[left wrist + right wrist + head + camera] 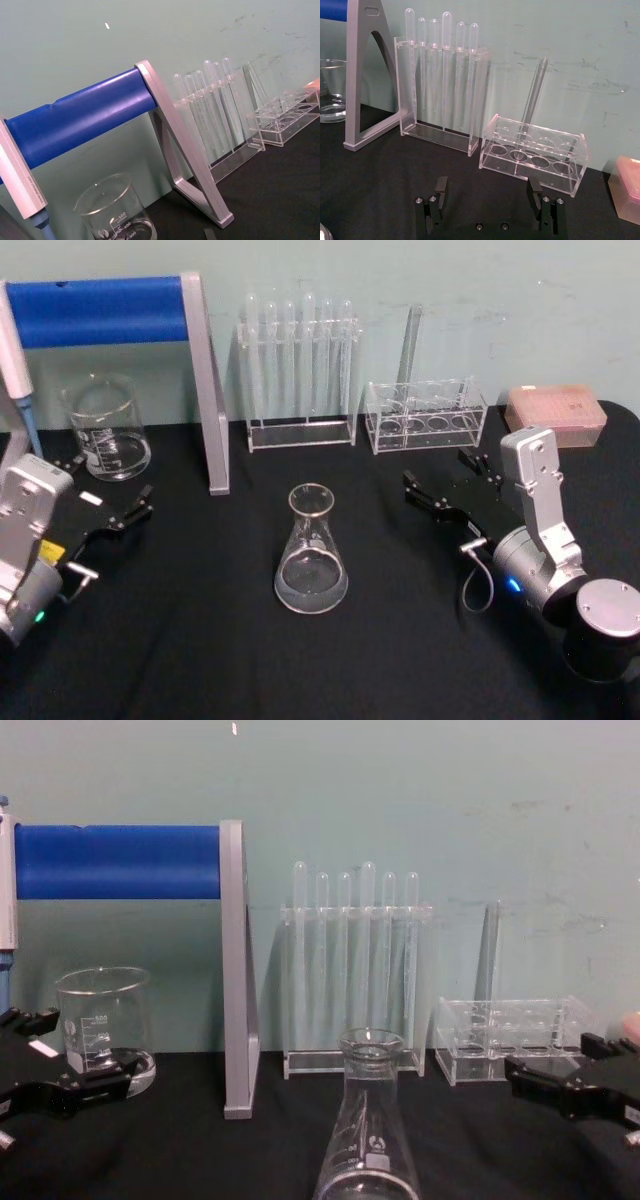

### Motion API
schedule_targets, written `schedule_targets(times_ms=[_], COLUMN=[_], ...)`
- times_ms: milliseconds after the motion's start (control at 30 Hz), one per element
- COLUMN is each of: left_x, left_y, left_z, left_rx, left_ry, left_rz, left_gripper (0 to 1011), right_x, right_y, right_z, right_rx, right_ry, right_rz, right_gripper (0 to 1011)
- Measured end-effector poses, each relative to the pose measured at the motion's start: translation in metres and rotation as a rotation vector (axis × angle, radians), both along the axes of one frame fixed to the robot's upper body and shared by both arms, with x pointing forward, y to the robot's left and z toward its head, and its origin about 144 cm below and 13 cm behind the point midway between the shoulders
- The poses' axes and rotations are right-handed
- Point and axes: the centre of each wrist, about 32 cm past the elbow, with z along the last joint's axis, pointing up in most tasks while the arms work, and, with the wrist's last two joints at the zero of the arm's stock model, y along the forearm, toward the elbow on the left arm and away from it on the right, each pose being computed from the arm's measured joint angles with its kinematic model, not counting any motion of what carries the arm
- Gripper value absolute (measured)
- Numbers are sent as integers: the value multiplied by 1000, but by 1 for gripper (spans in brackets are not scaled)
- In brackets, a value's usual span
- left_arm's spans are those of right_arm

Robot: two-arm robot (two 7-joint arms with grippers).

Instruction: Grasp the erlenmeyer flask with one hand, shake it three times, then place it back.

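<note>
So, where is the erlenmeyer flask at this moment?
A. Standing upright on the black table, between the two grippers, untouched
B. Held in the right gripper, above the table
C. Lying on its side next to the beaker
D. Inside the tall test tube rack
A: the erlenmeyer flask stands upright on the black table, with the open left gripper and the open right gripper both apart from it.

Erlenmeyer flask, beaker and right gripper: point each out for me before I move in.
erlenmeyer flask (311, 565): head view, on its conical body.
beaker (104, 430): head view, on its glass wall.
right gripper (447, 485): head view, midway between its open fingertips.
</note>
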Motion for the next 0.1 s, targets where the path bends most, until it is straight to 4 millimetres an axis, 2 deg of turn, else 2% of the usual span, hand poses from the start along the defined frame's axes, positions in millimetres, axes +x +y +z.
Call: schedule_targets(times_ms=[100], left_x=[0], left_y=[0], left_z=[0], left_rx=[0], left_ry=[0], left_rz=[0], left_gripper=[1001], right_x=[0], right_y=[0], right_z=[0], right_rx=[0], right_ry=[0], right_rz=[0], right_gripper=[1000])
